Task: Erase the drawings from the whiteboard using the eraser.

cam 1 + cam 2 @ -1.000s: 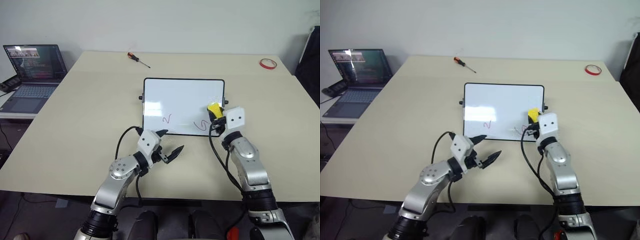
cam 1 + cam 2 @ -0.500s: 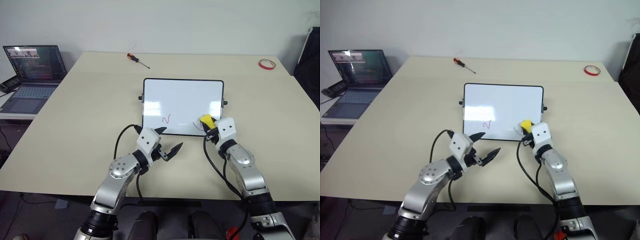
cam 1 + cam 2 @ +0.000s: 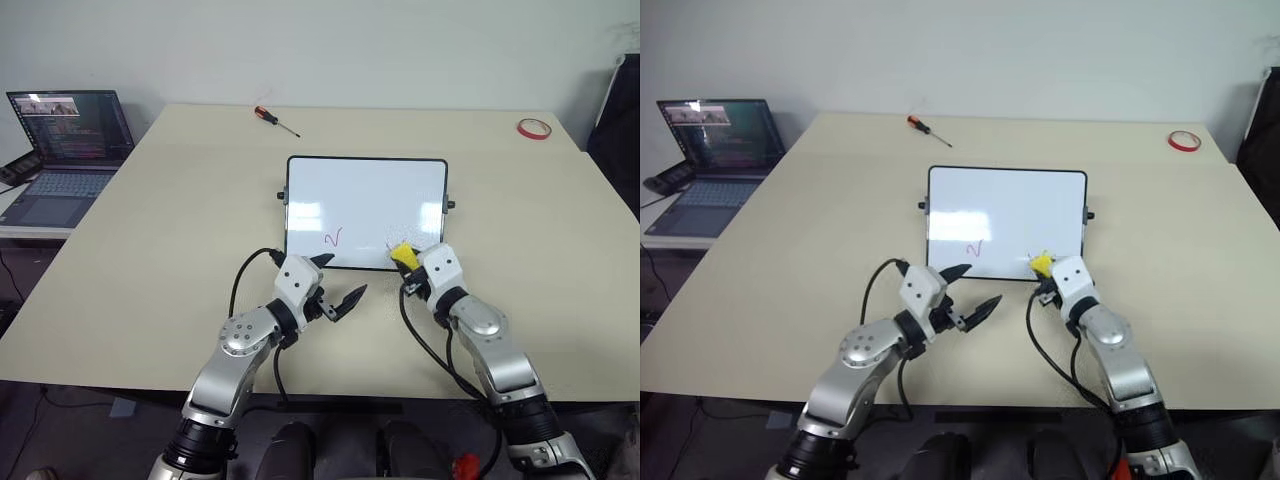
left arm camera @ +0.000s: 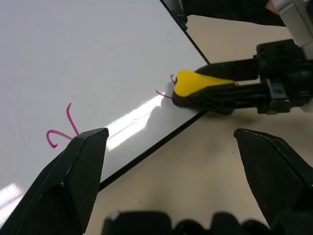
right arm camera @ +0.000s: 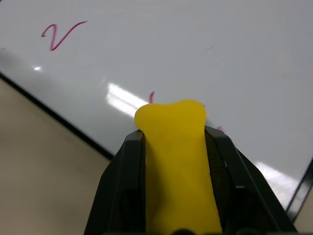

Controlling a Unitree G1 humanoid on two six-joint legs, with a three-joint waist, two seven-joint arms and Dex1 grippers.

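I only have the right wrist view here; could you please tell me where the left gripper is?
Observer: The left gripper hovers open over the table, just short of the whiteboard's near edge, close to the wavy tick.
Operator: Thank you. Is the eraser actually on the board?
Observer: In the left wrist view, the eraser, clamped in the right gripper, appears to rest its tip on the board by the near right corner, with thin red traces showing beside it.
Operator: Is anything else on the table?
Observer: A screwdriver and a red tape ring lie near the far edge, well away from the board.
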